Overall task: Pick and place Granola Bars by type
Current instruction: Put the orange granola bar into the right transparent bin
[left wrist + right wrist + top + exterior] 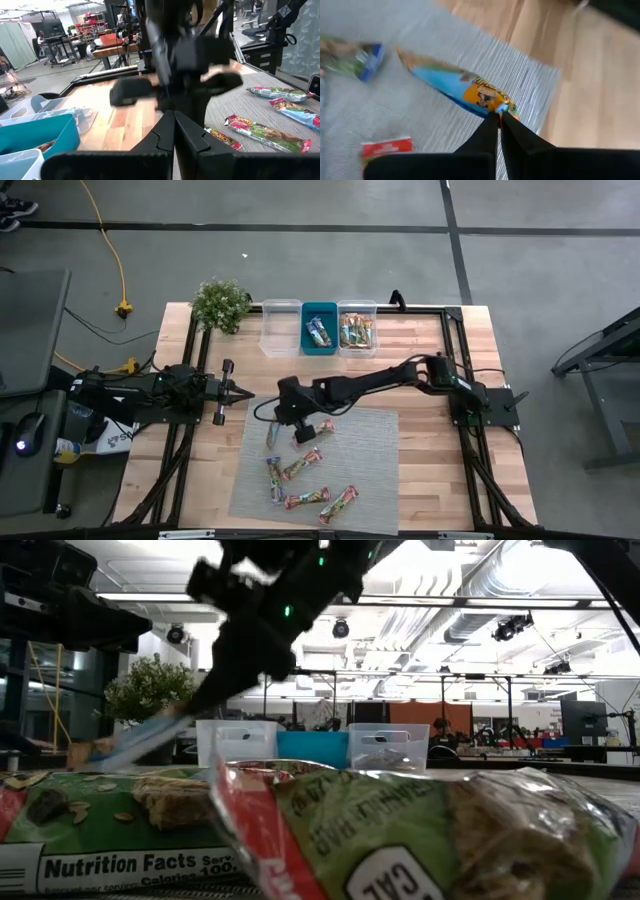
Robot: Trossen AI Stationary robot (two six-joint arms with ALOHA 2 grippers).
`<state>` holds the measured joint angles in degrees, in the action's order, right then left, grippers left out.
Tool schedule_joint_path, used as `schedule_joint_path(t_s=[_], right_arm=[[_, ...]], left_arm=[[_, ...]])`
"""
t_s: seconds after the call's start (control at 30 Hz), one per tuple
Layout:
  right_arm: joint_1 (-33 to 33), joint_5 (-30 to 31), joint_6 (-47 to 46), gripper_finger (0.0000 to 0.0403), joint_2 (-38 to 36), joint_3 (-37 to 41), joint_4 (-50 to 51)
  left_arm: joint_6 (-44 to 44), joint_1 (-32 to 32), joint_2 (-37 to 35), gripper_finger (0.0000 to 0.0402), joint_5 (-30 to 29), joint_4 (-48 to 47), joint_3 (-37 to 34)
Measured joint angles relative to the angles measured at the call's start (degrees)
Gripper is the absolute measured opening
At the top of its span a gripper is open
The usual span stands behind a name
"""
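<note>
Grey mat (pixel 365 455) strewn with granola bars (pixel 300 468), right gripper (pixel 499 116) pinching blue bar (pixel 455 87), left gripper (pixel 173 120) clenched empty.

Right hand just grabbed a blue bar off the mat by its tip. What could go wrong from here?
1. The right hand pinches only the end crimp of the blue bar, which hangs tilted; it may slip or swing during the carry.
2. The teal bin sits tight between two clear bins, so a swinging bar might land in the wrong one.
3. The left hand waits close beside the right arm, so a wide swing risks contact.
</note>
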<state>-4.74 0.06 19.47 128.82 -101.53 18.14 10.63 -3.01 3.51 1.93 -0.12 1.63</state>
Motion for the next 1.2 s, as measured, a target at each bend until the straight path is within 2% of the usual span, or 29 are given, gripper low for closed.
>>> schedule_joint_path(t_s=[0.4, 0.6, 0.77, 0.9, 1.2], right_arm=[[-0.43, 4.15, -1.69, 0.0000, -3.85, -0.14, 2.33], [-0.58, 3.58, -3.94, 0.0002, -4.07, 0.04, 5.97], [-0.15, 3.18, 0.58, 0.0007, -4.09, 2.94, 6.48], [-0.10, 2.68, 7.15, 0.0038, -4.09, 5.81, 5.18], [-0.30, 1.07, 19.23, 0.0158, -4.10, 12.33, -9.02]], left_arm=[[0.00, 0.00, 0.00, 0.0001, 0.01, 0.02, 0.00], [0.00, 0.00, -0.02, 0.0001, 0.00, 0.02, 0.00], [0.00, 0.00, -0.02, 0.0001, 0.02, 0.00, 0.00], [-0.01, -0.01, -0.01, 0.0001, 0.02, 0.02, 0.00], [0.00, -0.01, -0.02, 0.0001, 0.02, 0.02, 0.00]])
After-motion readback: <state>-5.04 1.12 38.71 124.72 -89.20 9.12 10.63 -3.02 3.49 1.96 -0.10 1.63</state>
